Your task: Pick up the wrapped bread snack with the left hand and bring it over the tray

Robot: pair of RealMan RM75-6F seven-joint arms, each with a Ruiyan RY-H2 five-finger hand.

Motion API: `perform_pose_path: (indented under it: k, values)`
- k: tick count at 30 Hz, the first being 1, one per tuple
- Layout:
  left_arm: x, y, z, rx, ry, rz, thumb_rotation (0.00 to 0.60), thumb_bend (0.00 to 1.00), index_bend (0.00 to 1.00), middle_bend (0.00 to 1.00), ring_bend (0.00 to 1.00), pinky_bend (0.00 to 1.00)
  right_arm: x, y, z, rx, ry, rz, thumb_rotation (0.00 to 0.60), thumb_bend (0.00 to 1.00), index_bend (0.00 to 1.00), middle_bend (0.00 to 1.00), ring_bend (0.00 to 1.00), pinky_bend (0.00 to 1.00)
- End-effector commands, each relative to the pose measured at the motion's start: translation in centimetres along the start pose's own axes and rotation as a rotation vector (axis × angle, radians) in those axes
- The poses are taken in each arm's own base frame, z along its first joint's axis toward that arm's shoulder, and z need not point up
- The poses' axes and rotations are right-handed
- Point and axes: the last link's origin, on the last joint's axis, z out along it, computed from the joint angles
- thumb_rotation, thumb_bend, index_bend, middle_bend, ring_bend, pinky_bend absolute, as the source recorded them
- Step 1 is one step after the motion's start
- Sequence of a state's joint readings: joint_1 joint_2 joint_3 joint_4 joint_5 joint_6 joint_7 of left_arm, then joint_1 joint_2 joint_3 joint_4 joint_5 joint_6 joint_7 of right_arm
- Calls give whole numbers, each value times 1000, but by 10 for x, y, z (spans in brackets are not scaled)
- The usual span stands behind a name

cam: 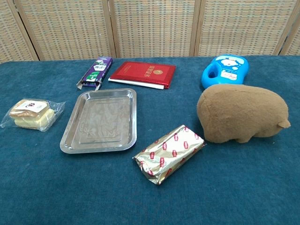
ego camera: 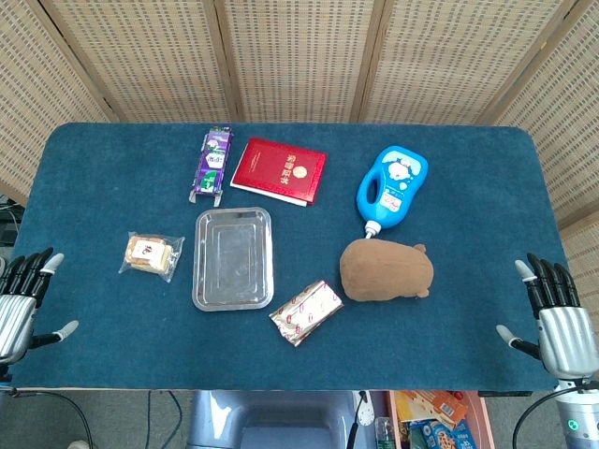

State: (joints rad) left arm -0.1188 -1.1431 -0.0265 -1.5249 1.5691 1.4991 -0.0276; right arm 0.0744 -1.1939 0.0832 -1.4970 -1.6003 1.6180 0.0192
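Wrapped bread snack (ego camera: 152,253) not yet grasped, lying on worktop (ego camera: 468,337) left of tray (ego camera: 233,297). Left robot hand (ego camera: 21,304) released, grasping nothing, at worktop edge. Pickup and carry outstanding.

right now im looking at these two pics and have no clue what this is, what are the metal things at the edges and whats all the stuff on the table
Those metal things are a robot's two mechanical hands. The left hand and right hand rest open at the table's near corners, holding nothing.

The head view looks straight down from above; the chest view looks across the table from lower down and shows no hands.

On the blue table lie a metal tray, empty, and beside it a wrapped bread snack, which the left hand is meant to lift. Also there: a purple packet, a red booklet, a blue bottle, a brown plush animal and a gold-wrapped bar.
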Motion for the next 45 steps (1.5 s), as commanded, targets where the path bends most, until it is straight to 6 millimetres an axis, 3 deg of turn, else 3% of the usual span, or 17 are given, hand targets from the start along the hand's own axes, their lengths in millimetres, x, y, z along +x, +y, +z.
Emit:
perform_pose_path:
  k: [1,8,11,16,20,30,33,36,40,45]
  values:
    - [-1,0,1,3,0,4,600,0,0,0,0,0,0,1,0,-3,-4,-3,600,0,0,0,0,0]
    - [-6,0,5,2,-19,13,600,0,0,0,0,0,1,1,0,-4,-7,1,600,0,0,0,0,0]
    - [-10,1,25,-8,-32,10,600,0,0,0,0,0,2,1,0,-6,-3,1,600,0,0,0,0,0]
    - [-27,9,91,-85,-120,50,600,0,0,0,0,8,2,4,2,-27,-22,-9,600,0,0,0,0,0]
    - [-42,16,123,-122,-179,87,600,0,0,0,0,46,2,5,5,-42,-24,-12,600,0,0,0,0,0]
    - [-91,37,169,-161,-320,108,600,0,7,11,10,202,0,10,8,-83,-37,-31,600,0,0,0,0,0]
    - [-99,45,187,-173,-316,154,600,0,86,62,50,247,-1,13,11,-101,-41,-30,600,0,0,0,0,0]
    - [-103,52,195,-193,-313,186,600,0,230,183,138,312,-1,14,12,-107,-41,-28,600,0,0,0,0,0]
    - [-106,60,200,-207,-313,202,600,0,446,402,299,431,-2,14,12,-107,-45,-25,600,0,0,0,0,0]
    - [-99,60,201,-201,-276,205,600,21,590,536,410,476,-3,14,11,-105,-47,-23,600,0,0,0,0,0]
